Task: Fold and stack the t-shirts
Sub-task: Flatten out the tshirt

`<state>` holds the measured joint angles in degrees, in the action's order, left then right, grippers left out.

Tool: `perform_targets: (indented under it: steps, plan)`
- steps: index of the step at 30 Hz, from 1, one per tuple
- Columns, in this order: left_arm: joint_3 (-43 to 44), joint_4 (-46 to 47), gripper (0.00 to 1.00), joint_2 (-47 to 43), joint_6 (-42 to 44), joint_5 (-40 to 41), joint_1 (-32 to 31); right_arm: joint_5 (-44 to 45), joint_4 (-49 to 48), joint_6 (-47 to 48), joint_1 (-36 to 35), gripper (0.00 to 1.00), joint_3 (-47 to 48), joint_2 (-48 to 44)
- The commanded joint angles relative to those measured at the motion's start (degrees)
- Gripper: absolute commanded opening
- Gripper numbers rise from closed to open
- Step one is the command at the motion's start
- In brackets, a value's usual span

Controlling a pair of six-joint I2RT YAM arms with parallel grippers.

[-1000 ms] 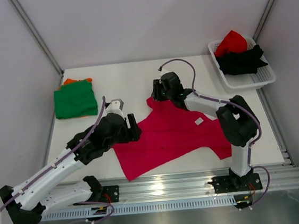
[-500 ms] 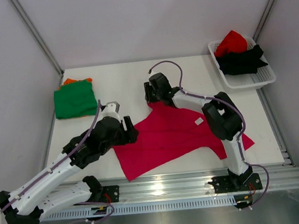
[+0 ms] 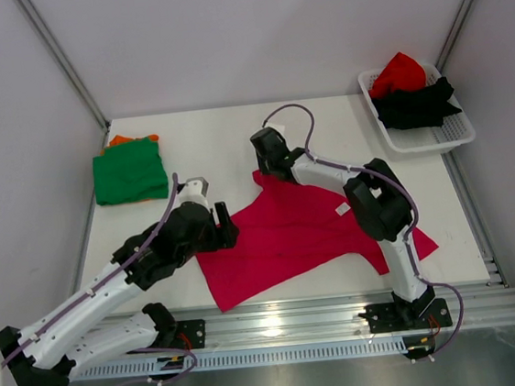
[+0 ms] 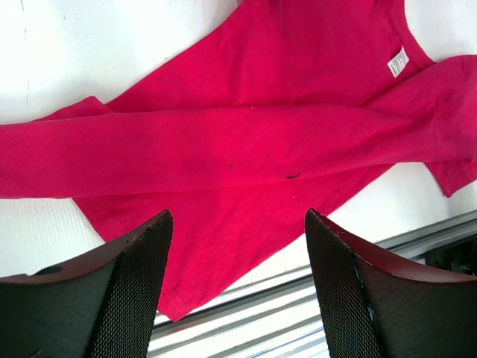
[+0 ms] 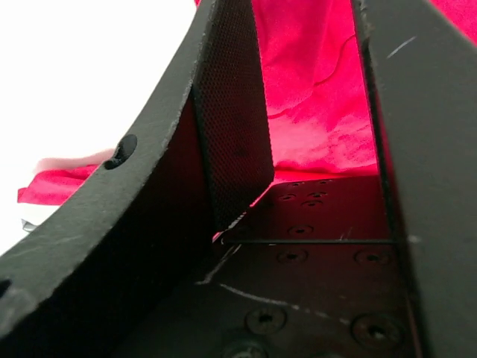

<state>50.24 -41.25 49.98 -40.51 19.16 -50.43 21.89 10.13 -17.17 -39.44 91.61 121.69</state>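
Note:
A magenta-pink t-shirt (image 3: pixel 307 229) lies spread and creased near the table's front, with its white tag (image 3: pixel 342 209) showing. My left gripper (image 3: pixel 227 224) hovers over the shirt's left edge. In the left wrist view it (image 4: pixel 238 216) is open, with only the t-shirt (image 4: pixel 246 142) below and nothing between its fingers. My right gripper (image 3: pixel 263 155) is low at the shirt's far-left corner. Seen from the right wrist, it (image 5: pixel 305 45) has its fingers apart with pink cloth (image 5: pixel 313 97) in the gap. No pinch shows.
A folded green t-shirt (image 3: pixel 129 172) lies on an orange one (image 3: pixel 132 139) at the far left. A white lattice basket (image 3: pixel 427 143) at the far right holds a red t-shirt (image 3: pixel 399 72) and a black t-shirt (image 3: pixel 417 104). The metal rail (image 3: pixel 280 320) runs along the front edge.
My right gripper has come down a little at the shirt's far-left corner. The left gripper has barely shifted. The shirt lies the same.

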Motion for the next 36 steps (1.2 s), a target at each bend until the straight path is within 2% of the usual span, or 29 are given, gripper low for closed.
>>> perform_targets:
  steps: [1, 18, 36]
  plan:
    - [-0.3, 0.7, 0.74, -1.5, 0.0, 1.1, 0.6, 1.1, 1.1, -0.8, -0.2, 0.41, 2.0, 1.1]
    - [-1.5, 2.1, 0.74, -1.0, -0.2, -0.2, 0.9, -0.5, 1.5, -0.9, 0.1, 0.40, 2.6, 1.9]
    - [-3.7, 4.7, 0.74, -0.1, -0.9, -2.4, 0.9, -7.1, -1.3, -1.5, 0.3, 0.43, 3.4, 2.4]
